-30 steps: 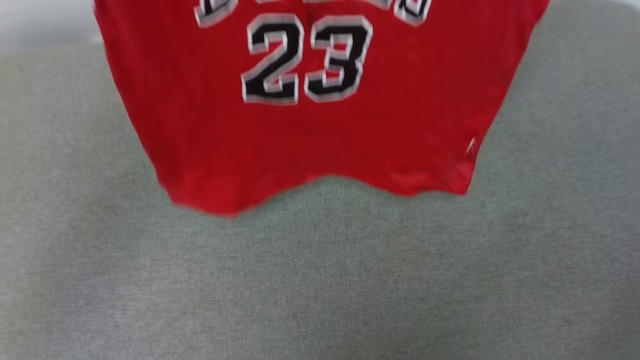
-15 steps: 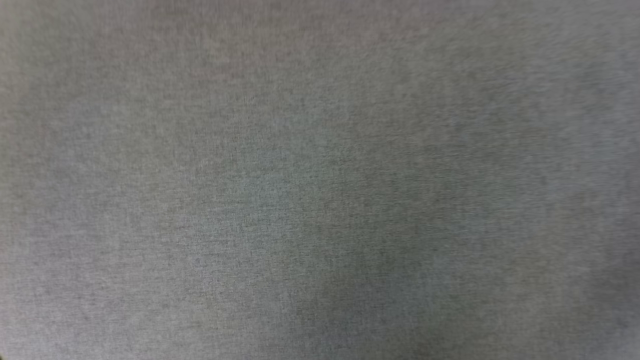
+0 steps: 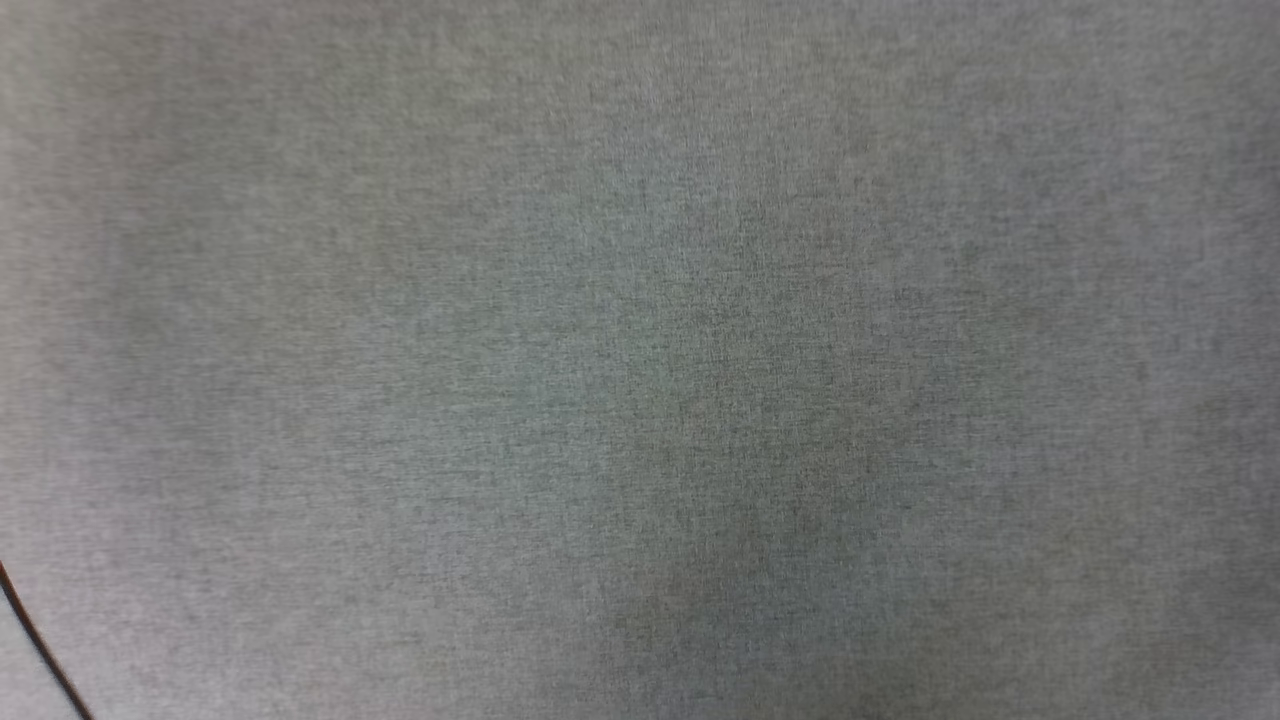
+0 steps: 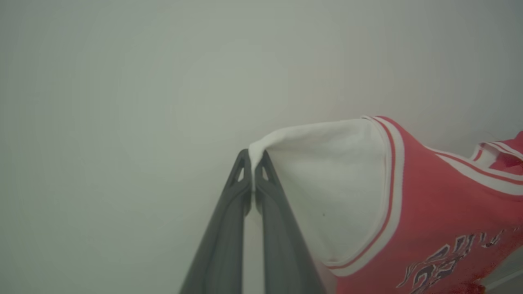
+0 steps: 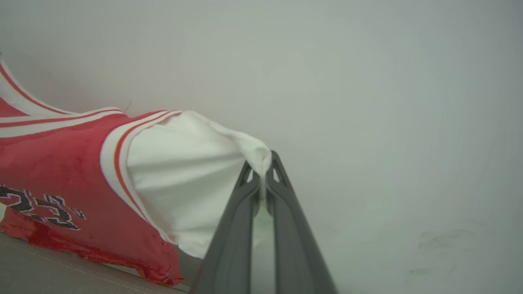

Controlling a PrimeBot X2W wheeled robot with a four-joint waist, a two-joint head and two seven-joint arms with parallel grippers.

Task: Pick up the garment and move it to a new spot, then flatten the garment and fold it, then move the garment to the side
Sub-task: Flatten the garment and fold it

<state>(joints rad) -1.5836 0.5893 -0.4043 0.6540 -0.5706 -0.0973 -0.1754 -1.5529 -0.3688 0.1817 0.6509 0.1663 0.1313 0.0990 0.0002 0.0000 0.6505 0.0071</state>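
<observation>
Right, your left gripper (image 4: 253,157) is clamped tight on the tip of a white sleeve (image 4: 327,196), and your right gripper (image 5: 262,161) is pinched just the same on the other white sleeve (image 5: 184,171). So the garment (image 4: 429,204) hangs in the air between the two, strung sleeve to sleeve, with its red body and black lettering drooping below the line of the grips.

That's the relation to watch. Its long axis runs gripper to gripper and neither arm is nearer than the other, so I'd judge the lay-down needs both arms lowering together.

In the right wrist view the red hem sits close to the grey surface (image 5: 41,269); you can't tell whether it touches. Behind it all is a plain pale wall (image 4: 122,81). Your head view looks down on grey weave, with a thin dark line (image 3: 40,650) crossing the lower left corner.
</observation>
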